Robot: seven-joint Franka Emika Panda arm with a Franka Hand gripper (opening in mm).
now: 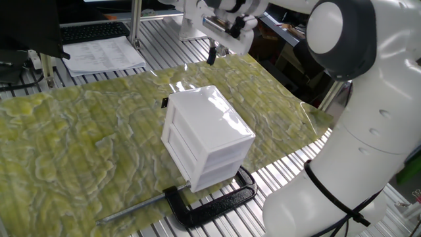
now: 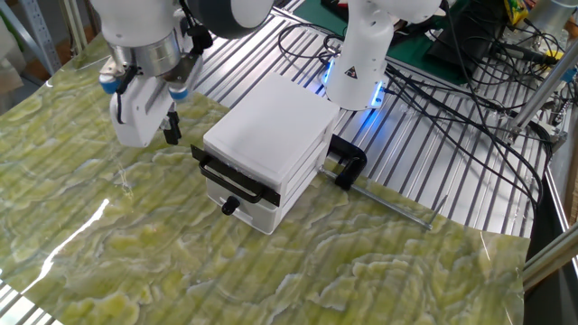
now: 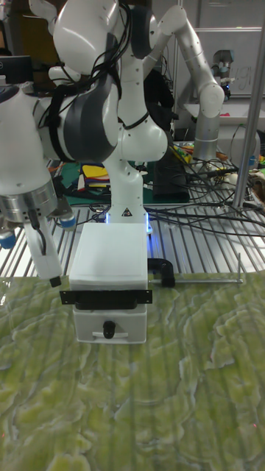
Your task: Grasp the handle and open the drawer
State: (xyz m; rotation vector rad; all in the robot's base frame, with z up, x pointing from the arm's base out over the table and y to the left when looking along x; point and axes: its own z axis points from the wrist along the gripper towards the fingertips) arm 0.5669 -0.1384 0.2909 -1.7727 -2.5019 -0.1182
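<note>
The drawer [image 2: 246, 207] is the lowest tier of a white box [image 2: 268, 134] and is closed, flush with the box's face. Its handle [image 2: 229, 207] is a tiny black knob, which also shows in the tall fixed view as the handle [image 3: 109, 329] on the drawer [image 3: 110, 324]. My gripper [image 2: 152, 135] hangs to the left of the box, above the mat, well clear of the knob and holding nothing. Its fingers [image 3: 46, 257] point down beside the box's top corner. From the far side, the gripper [image 1: 212, 58] is beyond the box [image 1: 207, 135] and the knob is hidden.
A black C-clamp [image 1: 212, 201] grips the box's rear base, its long screw lying over the edge of the green mat. A black bar [image 2: 231, 176] crosses the box's front above the drawer. A green patterned mat [image 2: 298, 271] covers the table. Cables and the arm's base [image 2: 357, 63] stand behind.
</note>
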